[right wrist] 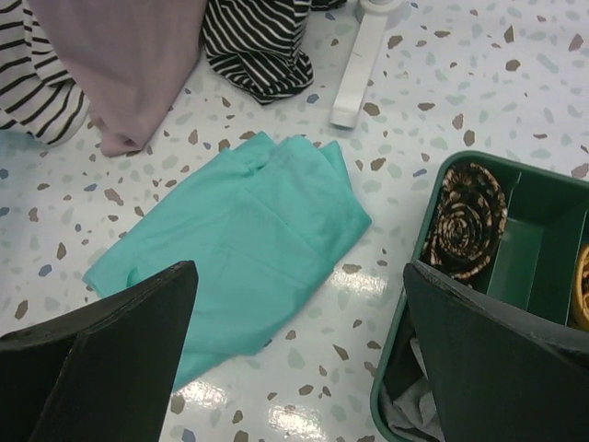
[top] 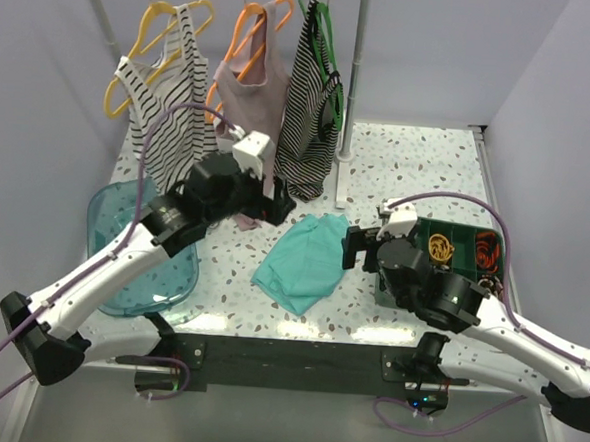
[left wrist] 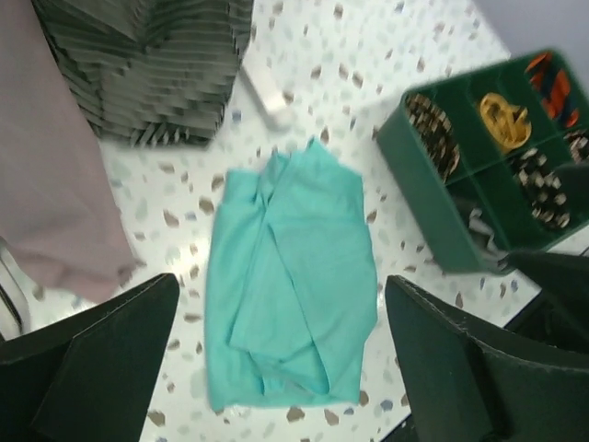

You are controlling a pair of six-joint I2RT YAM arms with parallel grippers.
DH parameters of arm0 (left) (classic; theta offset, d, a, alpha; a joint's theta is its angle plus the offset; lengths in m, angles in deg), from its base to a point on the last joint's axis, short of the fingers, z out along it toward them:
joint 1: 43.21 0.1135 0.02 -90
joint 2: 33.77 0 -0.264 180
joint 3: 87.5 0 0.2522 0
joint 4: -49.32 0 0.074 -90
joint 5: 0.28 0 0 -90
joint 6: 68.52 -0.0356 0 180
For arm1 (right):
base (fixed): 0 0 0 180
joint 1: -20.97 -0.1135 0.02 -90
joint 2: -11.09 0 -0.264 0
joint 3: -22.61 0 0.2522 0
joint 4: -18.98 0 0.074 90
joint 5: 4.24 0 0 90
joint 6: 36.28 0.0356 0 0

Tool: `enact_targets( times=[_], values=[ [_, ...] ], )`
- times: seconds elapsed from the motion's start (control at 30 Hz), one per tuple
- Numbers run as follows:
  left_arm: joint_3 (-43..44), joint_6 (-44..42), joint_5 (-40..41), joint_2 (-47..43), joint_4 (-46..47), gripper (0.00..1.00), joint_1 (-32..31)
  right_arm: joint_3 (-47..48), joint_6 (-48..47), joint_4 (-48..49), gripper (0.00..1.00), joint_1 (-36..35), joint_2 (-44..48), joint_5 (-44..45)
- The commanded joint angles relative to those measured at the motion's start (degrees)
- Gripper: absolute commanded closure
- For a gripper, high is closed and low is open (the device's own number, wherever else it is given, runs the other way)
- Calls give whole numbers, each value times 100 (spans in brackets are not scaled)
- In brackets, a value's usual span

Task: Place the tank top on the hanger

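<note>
The tank top (top: 171, 113), white with thin black stripes, hangs on the yellow hanger (top: 135, 56) at the rail's left end. Its hem shows at the top left of the right wrist view (right wrist: 28, 74). My left gripper (top: 276, 208) is open and empty, below and to the right of the tank top, in front of the pink top. In the left wrist view (left wrist: 281, 281) its jaws stand wide apart above a folded teal cloth (left wrist: 290, 285). My right gripper (top: 352, 247) is open and empty at the teal cloth's right edge (right wrist: 301, 267).
A pink top (top: 248, 83) hangs on an orange hanger (top: 252, 28), a dense-striped top (top: 312, 112) on a green hanger (top: 322, 27). The rack post (top: 356, 74) stands mid-table. A green divided tray (top: 463, 253) sits right, a translucent blue basin (top: 122, 261) left.
</note>
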Motion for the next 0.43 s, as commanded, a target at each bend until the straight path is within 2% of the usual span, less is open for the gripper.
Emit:
enact_targets(
  times=[0.0, 0.2, 0.4],
  values=[
    [-1264, 754, 349, -534, 936, 0, -179, -451, 664, -286, 1, -31, 370, 300],
    [-2398, 1088, 569, -1044, 1454, 0, -179, -944, 1227, -382, 1, -22, 555, 274],
    [-2408, 966, 578, -1054, 1429, 0, -179, -1208, 1640, -321, 1, -14, 432, 353]
  ],
)
